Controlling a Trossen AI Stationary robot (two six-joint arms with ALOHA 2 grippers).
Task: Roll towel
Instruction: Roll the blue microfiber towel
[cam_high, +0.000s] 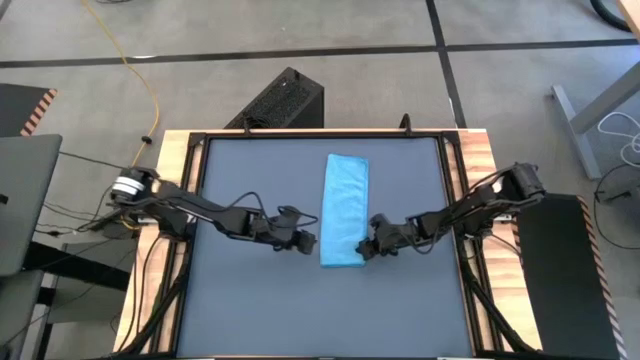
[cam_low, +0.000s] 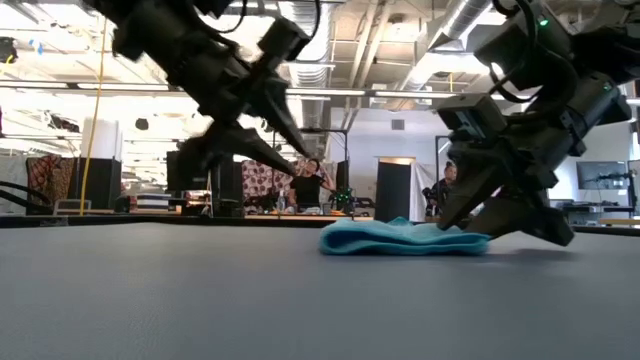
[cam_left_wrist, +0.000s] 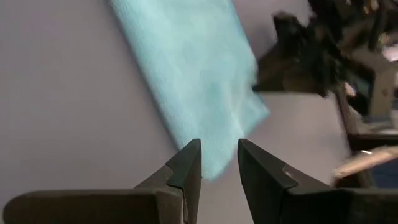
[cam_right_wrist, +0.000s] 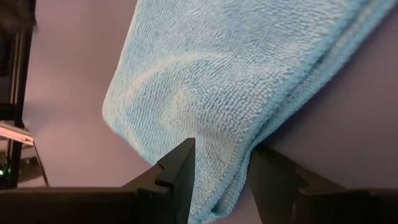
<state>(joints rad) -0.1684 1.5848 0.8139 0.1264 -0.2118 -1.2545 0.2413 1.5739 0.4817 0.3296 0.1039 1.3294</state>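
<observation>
Right gripper (cam_high: 368, 250) low at the near right corner of the sky-blue towel (cam_high: 344, 208), fingers narrowly apart with the cloth edge between them; left gripper (cam_high: 308, 241) just beside the near left corner, fingers narrowly apart, holding nothing.

Towel folded into a long strip on the middle of the dark grey tabletop (cam_high: 250, 310), long axis from the near edge to the far edge, so the near short end lying between both grippers. Right one nearer, at the cloth; left one raised a little over the surface in the low view, tips pointing toward the towel. Probably a roll starting from this near end toward the far end. Behind the table, a big workshop hall with seated people (cam_low: 306, 185) far away.
</observation>
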